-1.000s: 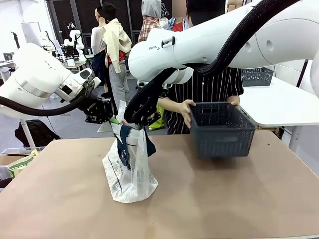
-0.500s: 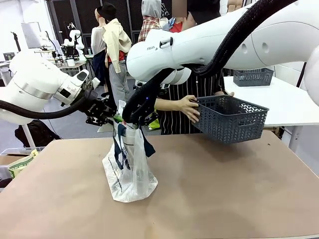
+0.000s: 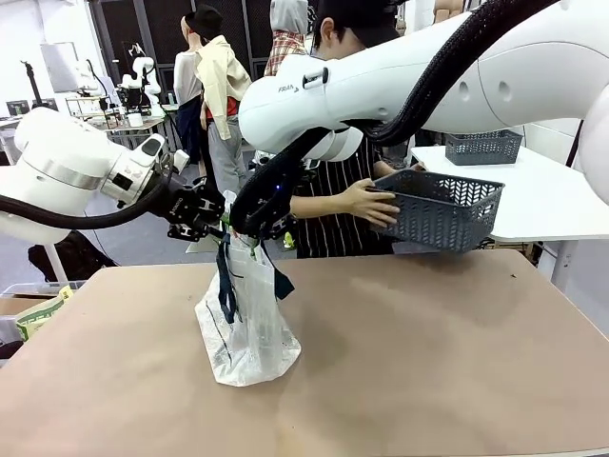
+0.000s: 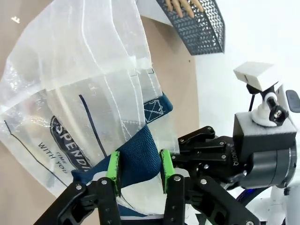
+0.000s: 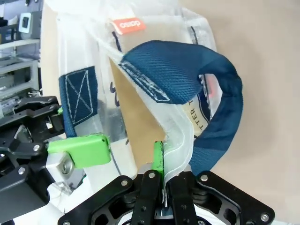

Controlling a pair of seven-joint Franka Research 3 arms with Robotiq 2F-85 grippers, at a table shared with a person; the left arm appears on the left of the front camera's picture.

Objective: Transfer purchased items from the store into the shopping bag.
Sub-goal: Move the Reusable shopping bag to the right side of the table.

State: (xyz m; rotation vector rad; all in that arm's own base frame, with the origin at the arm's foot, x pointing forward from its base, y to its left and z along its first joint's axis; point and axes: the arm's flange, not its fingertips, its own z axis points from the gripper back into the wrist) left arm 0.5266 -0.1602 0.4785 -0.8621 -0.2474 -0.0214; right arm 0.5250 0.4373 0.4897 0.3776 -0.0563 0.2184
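The shopping bag [image 3: 249, 333] stands on the brown table [image 3: 428, 381], translucent white with navy straps. My right gripper [image 3: 259, 221] reaches across to its mouth and is shut on the bag's rim [image 5: 176, 140]; in the right wrist view the right gripper [image 5: 162, 161] pinches the film under a navy strap [image 5: 187, 70]. My left gripper [image 3: 211, 217] is at the bag's left side. In the left wrist view the left gripper [image 4: 139, 171] is open, with a navy strap [image 4: 138, 157] lying between its green pads [image 4: 112, 169]. The purchased items are hidden.
A person at the far side holds a dark grey lattice basket [image 3: 442, 214] away from the bag, one hand [image 3: 366, 202] on its rim. A white table [image 3: 542, 200] with another basket [image 3: 485, 146] stands at back right. A bin with a yellowish pack [image 3: 38, 314] sits at left.
The person lifted the basket off the table and moved it away from the bag. My left gripper's jaws opened around the strap. The right gripper kept its hold.
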